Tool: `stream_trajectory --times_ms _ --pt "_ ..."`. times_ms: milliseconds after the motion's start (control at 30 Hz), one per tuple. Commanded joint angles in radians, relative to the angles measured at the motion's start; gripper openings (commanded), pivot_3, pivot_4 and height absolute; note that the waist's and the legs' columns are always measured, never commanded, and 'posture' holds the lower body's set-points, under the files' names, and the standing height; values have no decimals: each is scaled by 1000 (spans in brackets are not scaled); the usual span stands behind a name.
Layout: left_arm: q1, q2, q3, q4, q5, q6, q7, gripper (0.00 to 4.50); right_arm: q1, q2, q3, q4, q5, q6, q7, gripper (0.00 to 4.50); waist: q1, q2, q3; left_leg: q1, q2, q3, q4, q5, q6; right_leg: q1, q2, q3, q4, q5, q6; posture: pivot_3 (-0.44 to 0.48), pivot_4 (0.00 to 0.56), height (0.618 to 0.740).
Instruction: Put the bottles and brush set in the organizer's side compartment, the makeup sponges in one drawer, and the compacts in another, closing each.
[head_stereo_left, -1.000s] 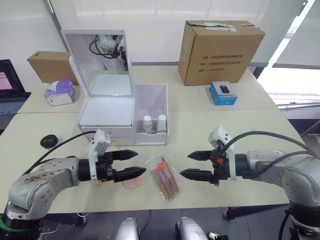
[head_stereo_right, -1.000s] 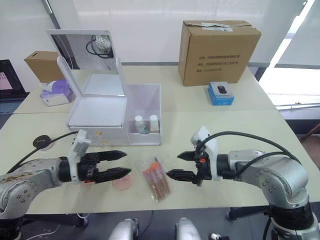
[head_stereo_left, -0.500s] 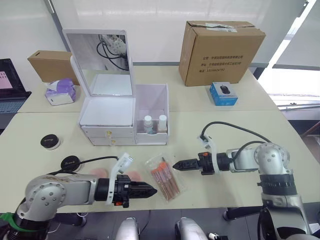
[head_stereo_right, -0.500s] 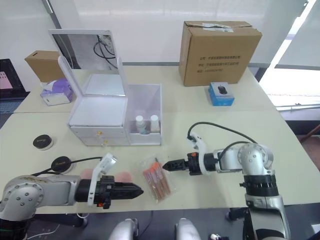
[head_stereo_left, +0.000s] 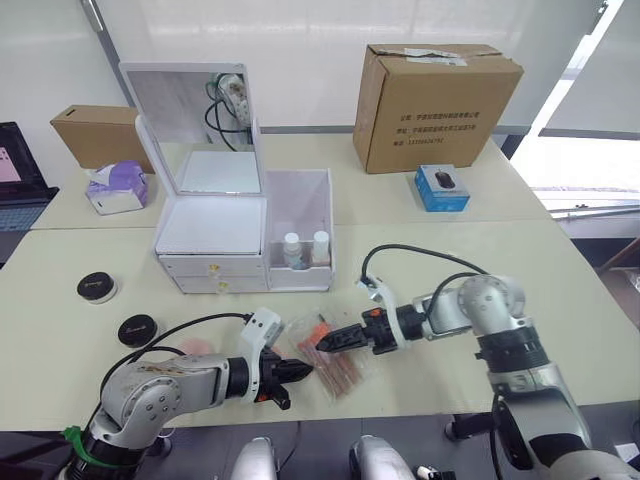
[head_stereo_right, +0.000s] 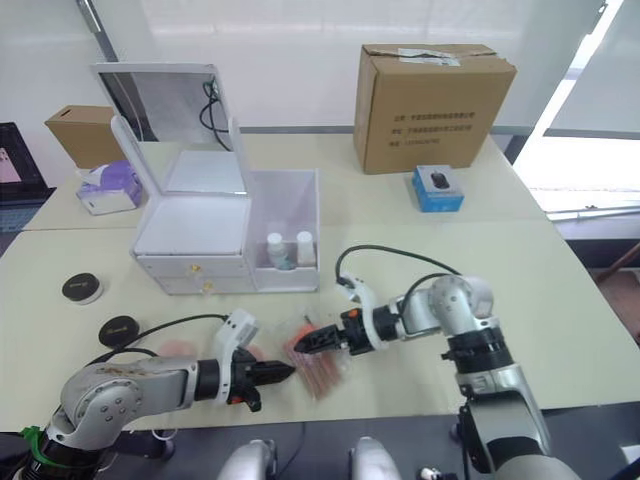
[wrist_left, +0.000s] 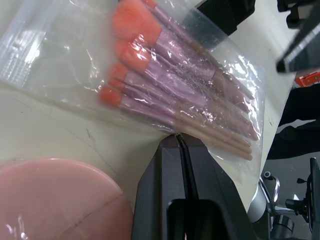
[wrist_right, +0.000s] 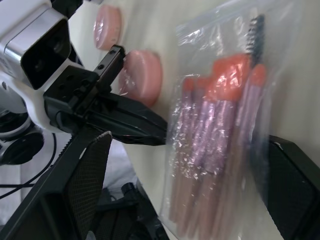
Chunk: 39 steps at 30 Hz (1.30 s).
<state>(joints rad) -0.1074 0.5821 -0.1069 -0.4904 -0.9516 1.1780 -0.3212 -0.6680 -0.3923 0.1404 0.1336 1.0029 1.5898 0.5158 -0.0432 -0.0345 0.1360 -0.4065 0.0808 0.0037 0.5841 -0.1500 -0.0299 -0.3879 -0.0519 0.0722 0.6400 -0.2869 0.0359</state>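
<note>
The brush set (head_stereo_left: 330, 352) is a clear, crinkled plastic pouch holding several slim brushes with coral-pink handles and orange ends, plus one dark spoolie. It lies flat at the near middle of the tabletop (head_stereo_left: 560, 270), in front of the organizer (head_stereo_left: 245, 225).

The left tool (head_stereo_left: 296, 373) comes in low from the left with its two black fingers pressed together — tips right at the pouch's near-left edge, holding nothing. The right tool (head_stereo_left: 325, 342) reaches in from the right, and its wrist view shows its fingers spread wide on either side of the pouch, not clamped on it.

Two peach-pink makeup sponges lie left of the pouch: one (wrist_right: 144, 75) just beside the left tool's fingers, the other (wrist_right: 107, 26) farther left. Both bottles (head_stereo_left: 305, 249) stand upright in the translucent side compartment (head_stereo_left: 300, 215). The organizer's mirror lid is raised and both gold-knobbed drawers are shut. Two black-lidded compacts sit at the left of the tabletop — one (head_stereo_left: 97, 287) farther back, one (head_stereo_left: 136, 327) nearer.

The tabletop is pale cream. At its far side stand a large cardboard box (head_stereo_left: 432, 104), a small blue box (head_stereo_left: 442, 187), a smaller brown box (head_stereo_left: 92, 137) and a purple tissue pack (head_stereo_left: 118, 187), before a white wall.
</note>
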Motion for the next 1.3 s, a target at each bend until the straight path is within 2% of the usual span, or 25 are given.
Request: stream_trajectory --times_ms 33,67,167,467,533,667,767,833,933,1033,1100,1133,1200,1300 --pt "-7 -26 -6 -5 25 21 27 27 -5 15 61 60 -57 -22 63 4500 0 0 0 0 0 0 0 0 0 0 0 0 0 0 0 0 150 738" --pt "-8 -32 -3 -7 27 26 32 27 -9 11 72 68 -69 -27 83 4500 0 0 0 0 0 0 0 0 0 0 0 0 0 0 0 0 150 738" --pt "-9 -39 7 -12 32 39 38 0 -19 8 81 90 -97 -33 129 3856 0 1 -1 0 0 0 0 0 0 0 0 0 0 0 0 0 150 738" --pt "-13 -78 27 -12 32 61 44 0 7 -24 93 77 -183 -67 198 860 3 1 -1 -1 0 0 2 0 0 0 0 0 0 0 0 0 150 738" --pt "-18 -78 24 -13 38 62 40 0 25 -73 135 -12 -209 -102 214 193 5 1 -1 -1 0 0 2 0 0 0 0 0 0 0 0 0 150 738" --pt "-24 -78 19 -18 50 59 33 0 52 -102 51 -190 -198 -162 199 124 7 2 0 -4 -1 -1 3 -1 -1 -1 -1 0 -1 -1 0 0 150 738" --pt "-23 -73 27 -28 65 43 28 0 78 -211 22 -404 -170 -221 263 124 8 4 1 -6 -1 -1 3 -1 -1 -2 -1 0 -1 -1 0 0 150 738" --pt "-29 -55 38 -33 61 44 9 0 68 -256 -47 -489 -138 -261 295 124 8 4 1 -7 -2 -1 3 -1 -1 -3 -1 0 -1 -1 0 0 150 738" --pt "-53 -51 68 -60 37 31 -9 0 62 -224 -213 -518 -118 -473 344 124 2 2 2 -6 -2 -2 3 -2 -2 -3 0 0 -3 -1 0 0 150 738" --pt "-81 -56 96 -120 29 -25 -31 0 -39 -204 -249 -439 -191 -679 401 124 0 4 4 -6 -2 -4 3 -2 -3 -3 1 0 -3 0 1 0 150 738" --pt "-86 -47 112 -177 65 -96 -44 0 -143 -190 -219 -342 -257 -805 453 124 1 4 4 -6 -2 -4 2 -1 -2 -2 1 0 -6 1 2 0 150 738" --pt "-84 -42 120 -215 80 -141 -59 0 -195 -170 -191 -280 -327 -936 484 124 0 4 4 -6 -2 -4 2 -1 -1 -2 1 0 -8 1 2 0 150 738" --pt "-76 -53 168 -236 34 -158 -58 0 -284 -146 -99 -120 -487 -1165 544 124 -6 5 5 -6 -2 -4 1 -1 -1 -1 1 1 -10 3 1 0 150 738" --pt "-54 -78 206 -233 40 -262 -96 0 -432 -62 -14 241 -663 -1422 557 124 -6 5 5 -4 -2 -4 0 -1 -1 0 1 1 -11 5 5 0 150 738"
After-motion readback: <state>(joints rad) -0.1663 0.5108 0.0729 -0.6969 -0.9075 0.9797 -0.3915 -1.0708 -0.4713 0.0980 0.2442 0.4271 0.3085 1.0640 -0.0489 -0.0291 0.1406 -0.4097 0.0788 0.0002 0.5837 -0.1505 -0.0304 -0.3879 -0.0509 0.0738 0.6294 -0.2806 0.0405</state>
